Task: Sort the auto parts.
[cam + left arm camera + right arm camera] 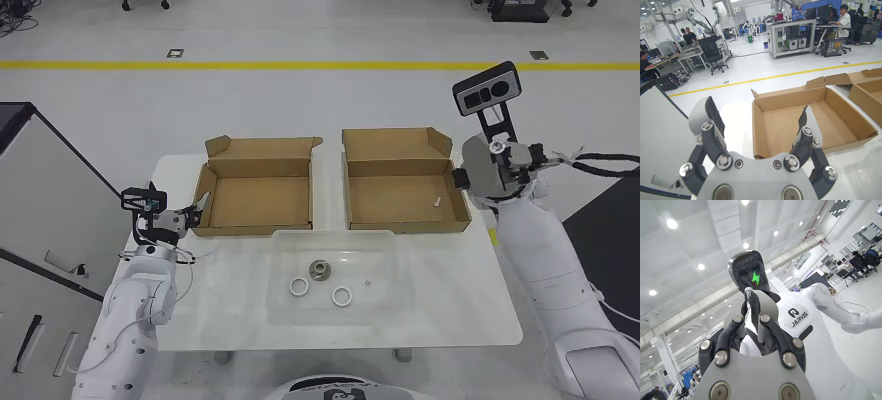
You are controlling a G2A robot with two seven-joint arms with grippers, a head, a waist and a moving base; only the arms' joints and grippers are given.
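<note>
A clear tray at the table's middle holds a metal gear, two white rings and a tiny screw. Behind it stand a left cardboard box, bare inside, and a right cardboard box with a small pale part in it. My left gripper hangs open beside the left box's near outer corner. My right gripper is raised high past the right box, pointing upward, shut on a small metal bolt.
A grey cabinet stands just left of the table. The white table has bare surface on both sides of the tray. The right box sits close beside the left one.
</note>
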